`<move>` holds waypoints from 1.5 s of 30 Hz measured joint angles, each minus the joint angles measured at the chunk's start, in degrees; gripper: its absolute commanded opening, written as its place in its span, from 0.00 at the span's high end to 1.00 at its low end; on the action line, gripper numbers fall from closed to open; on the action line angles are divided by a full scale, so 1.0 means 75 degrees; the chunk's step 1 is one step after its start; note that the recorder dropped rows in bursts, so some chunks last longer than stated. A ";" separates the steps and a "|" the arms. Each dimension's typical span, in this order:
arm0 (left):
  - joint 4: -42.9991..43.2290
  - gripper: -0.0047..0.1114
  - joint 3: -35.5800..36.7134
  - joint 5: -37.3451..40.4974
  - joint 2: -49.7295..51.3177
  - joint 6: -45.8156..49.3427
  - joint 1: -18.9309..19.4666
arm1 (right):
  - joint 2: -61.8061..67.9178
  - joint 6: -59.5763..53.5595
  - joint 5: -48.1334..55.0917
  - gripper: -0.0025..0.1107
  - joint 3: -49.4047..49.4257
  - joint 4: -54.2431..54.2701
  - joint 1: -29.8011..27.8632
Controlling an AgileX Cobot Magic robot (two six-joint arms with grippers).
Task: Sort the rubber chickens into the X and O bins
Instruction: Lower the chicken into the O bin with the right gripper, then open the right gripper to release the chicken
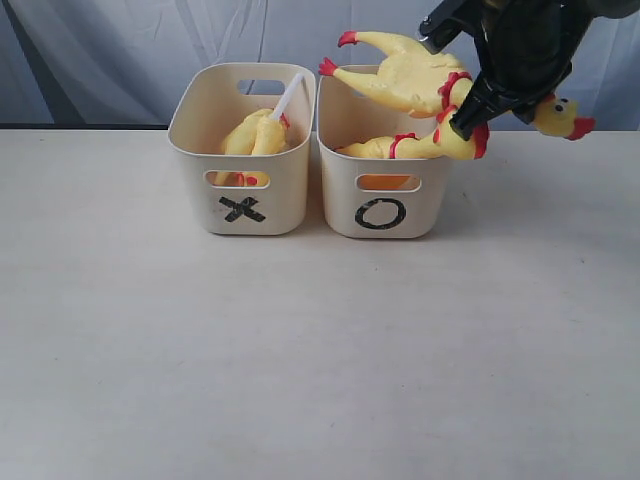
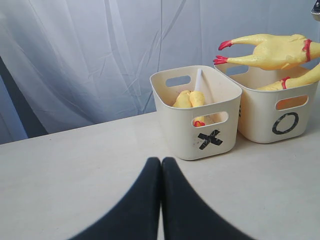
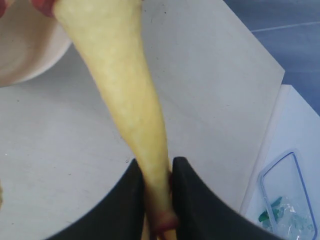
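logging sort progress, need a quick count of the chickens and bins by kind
rubber chickens: 4 (taking the two yellow bodies in the X bin as separate chickens)
cream bins: 2
total: 6

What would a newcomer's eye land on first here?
A yellow rubber chicken hangs in the air over the O bin, its neck pinched by the right end effector. A second chicken lies in that bin, and in the X bin beside it a white tube sticks up among more chickens.
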 measured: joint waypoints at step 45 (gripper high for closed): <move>0.0000 0.96 0.0000 0.0000 0.0000 0.0000 0.0000 | -0.0372 0.0052 -0.0066 0.52 -0.0128 -0.1110 0.0731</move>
